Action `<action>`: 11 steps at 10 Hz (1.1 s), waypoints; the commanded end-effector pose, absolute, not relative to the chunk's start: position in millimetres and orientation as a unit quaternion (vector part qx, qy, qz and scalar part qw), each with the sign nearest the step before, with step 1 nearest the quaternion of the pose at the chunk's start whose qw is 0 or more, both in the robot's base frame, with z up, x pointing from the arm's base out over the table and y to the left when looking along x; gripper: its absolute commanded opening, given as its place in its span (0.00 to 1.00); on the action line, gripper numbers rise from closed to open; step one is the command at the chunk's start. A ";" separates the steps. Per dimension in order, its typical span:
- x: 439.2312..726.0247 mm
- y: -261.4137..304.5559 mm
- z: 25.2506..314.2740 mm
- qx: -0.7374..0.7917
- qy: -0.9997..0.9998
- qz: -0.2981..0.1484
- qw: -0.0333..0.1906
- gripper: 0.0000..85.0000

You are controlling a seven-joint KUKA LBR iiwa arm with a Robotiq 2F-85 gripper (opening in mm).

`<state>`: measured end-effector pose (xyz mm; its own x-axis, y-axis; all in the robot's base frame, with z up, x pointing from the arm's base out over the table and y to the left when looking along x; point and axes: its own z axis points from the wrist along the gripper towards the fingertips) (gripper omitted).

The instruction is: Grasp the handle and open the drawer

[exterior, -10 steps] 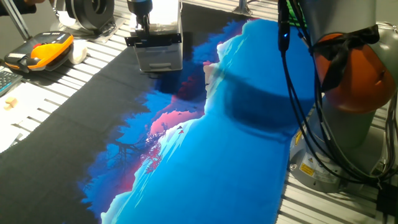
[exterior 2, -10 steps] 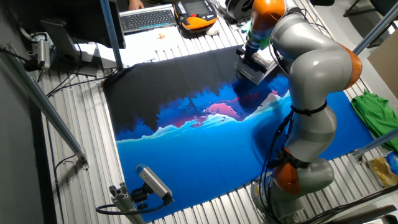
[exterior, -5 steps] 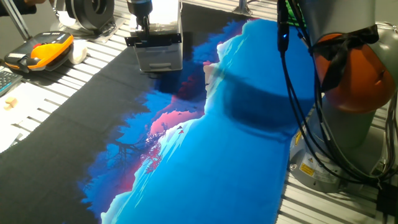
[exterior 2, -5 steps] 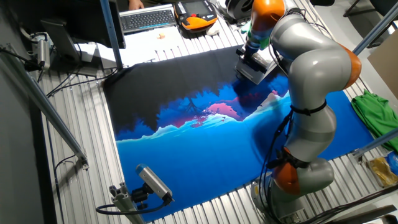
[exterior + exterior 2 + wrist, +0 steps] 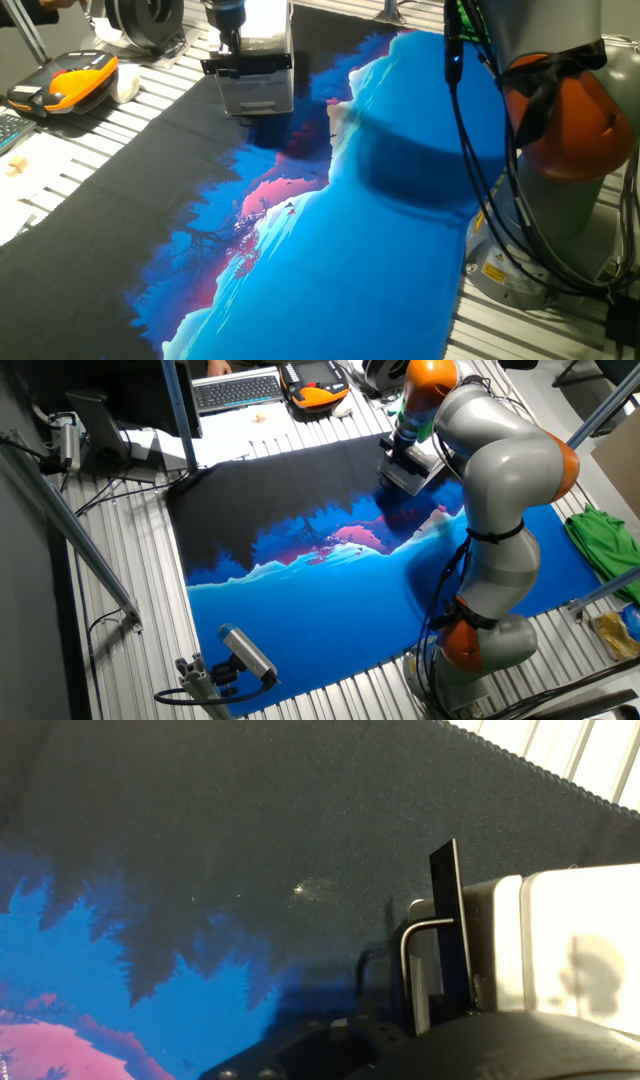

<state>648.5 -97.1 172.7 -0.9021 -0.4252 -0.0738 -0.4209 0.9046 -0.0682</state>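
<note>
Fixed view, left to right: orange-and-black case [image 5: 62, 80] at far left on the slatted table [image 5: 120, 115], off the cloth. Printed cloth [image 5: 330, 240] covers most of the table, black at the left, blue and pink toward the right. Small white cabinet [image 5: 262, 55] sits near the cloth's back edge, grey front of the drawer [image 5: 256, 93] facing the camera. The handle [image 5: 247, 64] is a black bar across the top of that front. The gripper [image 5: 229, 38] comes down from above onto the left part of the bar; fingertips are blurred against it, so can't tell if it's clamped or just touching. Drawer front looks flush or nearly flush with the cabinet; can't resolve any gap. Orange-and-grey arm base [image 5: 565, 110] with cables is at far right.

Other fixed view: keyboard [image 5: 236, 390] and the case at the top, the arm [image 5: 500, 470] arching over from the lower right, the gripper at the cabinet near the cloth's far edge.

Hand view: dark cloth on the left, then the handle edge-on as a thin black plate on a bent wire bracket, the drawer front and white cabinet right of it. Gripper body fills the bottom edge, fingers not distinguishable.
</note>
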 end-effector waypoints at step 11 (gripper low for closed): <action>647.4 -97.3 171.3 -0.219 0.975 -0.027 0.042 0.00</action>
